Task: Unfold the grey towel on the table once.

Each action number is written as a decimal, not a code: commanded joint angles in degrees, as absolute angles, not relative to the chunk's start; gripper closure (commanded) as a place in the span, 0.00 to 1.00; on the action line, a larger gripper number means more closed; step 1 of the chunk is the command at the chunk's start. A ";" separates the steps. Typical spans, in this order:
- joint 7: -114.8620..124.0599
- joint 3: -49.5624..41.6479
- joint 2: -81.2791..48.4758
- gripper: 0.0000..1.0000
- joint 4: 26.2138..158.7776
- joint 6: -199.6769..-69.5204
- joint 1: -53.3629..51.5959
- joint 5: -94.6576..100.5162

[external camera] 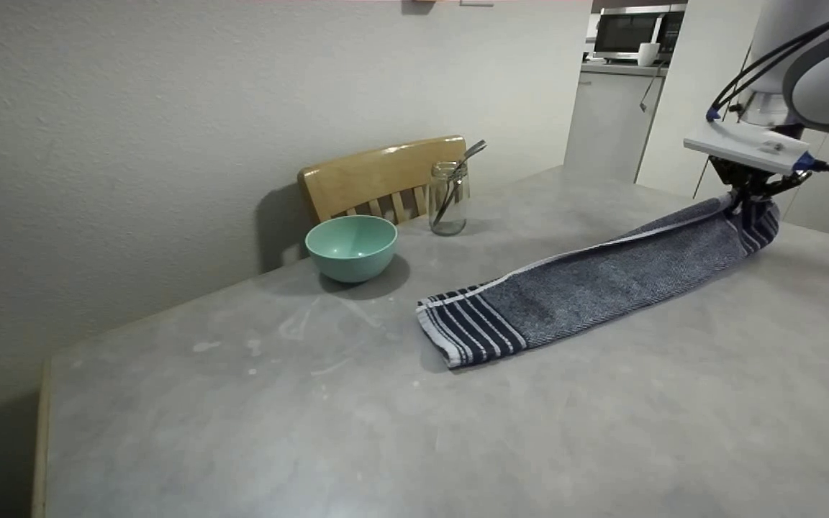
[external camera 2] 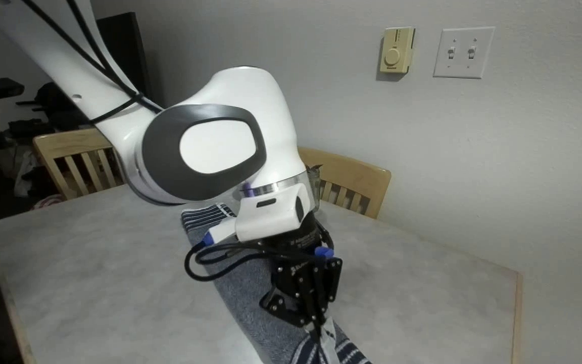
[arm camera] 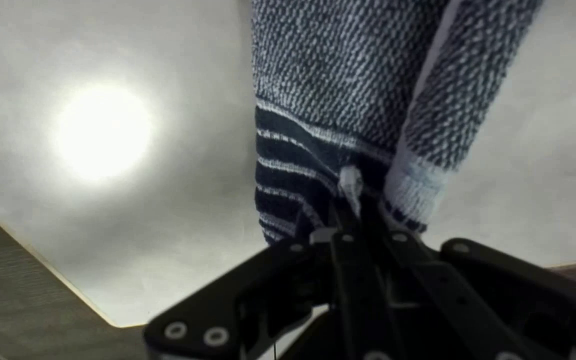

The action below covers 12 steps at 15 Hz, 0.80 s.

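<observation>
The grey towel lies as a long narrow strip on the table, one striped end flat near the bowl. Its opposite striped end, slightly raised and bunched, sits under my gripper. Close up in the wrist view, a pinch of the towel with a white edge comes out between the fingertips, so my gripper is shut on it. A layer with a white border folds over along the right side there. In an exterior view the arm covers part of the towel.
A teal bowl stands by the wall side of the table, with a glass jar holding utensils beside it. Behind them is a wooden chair. The table's edge shows near the gripper in the wrist view.
</observation>
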<state>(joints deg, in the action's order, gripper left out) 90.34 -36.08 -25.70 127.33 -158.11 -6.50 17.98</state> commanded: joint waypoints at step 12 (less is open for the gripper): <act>94.22 -42.53 -32.20 0.02 122.02 -161.00 -11.47 20.45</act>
